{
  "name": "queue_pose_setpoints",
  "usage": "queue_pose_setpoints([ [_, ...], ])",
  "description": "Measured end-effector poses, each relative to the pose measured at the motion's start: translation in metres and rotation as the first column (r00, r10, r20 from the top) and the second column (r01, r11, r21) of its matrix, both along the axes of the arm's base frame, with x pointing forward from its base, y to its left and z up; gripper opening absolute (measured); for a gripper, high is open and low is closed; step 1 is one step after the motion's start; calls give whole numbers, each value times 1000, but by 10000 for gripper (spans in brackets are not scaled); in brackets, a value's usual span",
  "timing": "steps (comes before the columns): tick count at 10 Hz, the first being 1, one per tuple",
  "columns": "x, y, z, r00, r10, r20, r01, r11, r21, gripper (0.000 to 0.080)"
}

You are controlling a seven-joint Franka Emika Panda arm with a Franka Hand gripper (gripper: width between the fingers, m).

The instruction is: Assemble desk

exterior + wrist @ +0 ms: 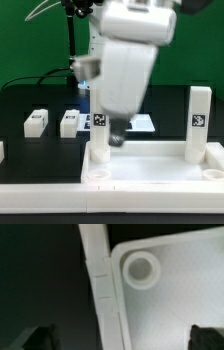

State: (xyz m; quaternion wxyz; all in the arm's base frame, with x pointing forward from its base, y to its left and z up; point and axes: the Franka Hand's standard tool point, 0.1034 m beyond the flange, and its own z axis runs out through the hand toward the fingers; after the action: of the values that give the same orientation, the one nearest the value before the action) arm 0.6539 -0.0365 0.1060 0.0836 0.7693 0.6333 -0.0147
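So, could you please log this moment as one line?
gripper: open, at tabletop corner | socket: empty | leg: upright, exterior view's right | two legs: lying on table

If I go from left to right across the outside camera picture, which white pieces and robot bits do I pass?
first lying leg → second lying leg → standing leg → gripper → tall leg. The tabletop stretches across the front centre and right, so it has no single place.

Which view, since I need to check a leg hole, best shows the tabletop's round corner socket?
The wrist view: the socket shows as a clear ring beside the tabletop rim. The exterior view shows the tabletop, but the sockets look small there.
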Motion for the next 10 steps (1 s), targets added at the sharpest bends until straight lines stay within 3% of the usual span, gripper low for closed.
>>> queue_pose_setpoints([
  [6, 0, -1, 0, 932, -359, 48, 357, 933, 45, 648],
  [7, -6, -6, -2, 888, -457, 54, 453, 889, 69, 648],
  [10, -57, -39, 8, 788, -616, 8, 613, 785, 87, 648],
])
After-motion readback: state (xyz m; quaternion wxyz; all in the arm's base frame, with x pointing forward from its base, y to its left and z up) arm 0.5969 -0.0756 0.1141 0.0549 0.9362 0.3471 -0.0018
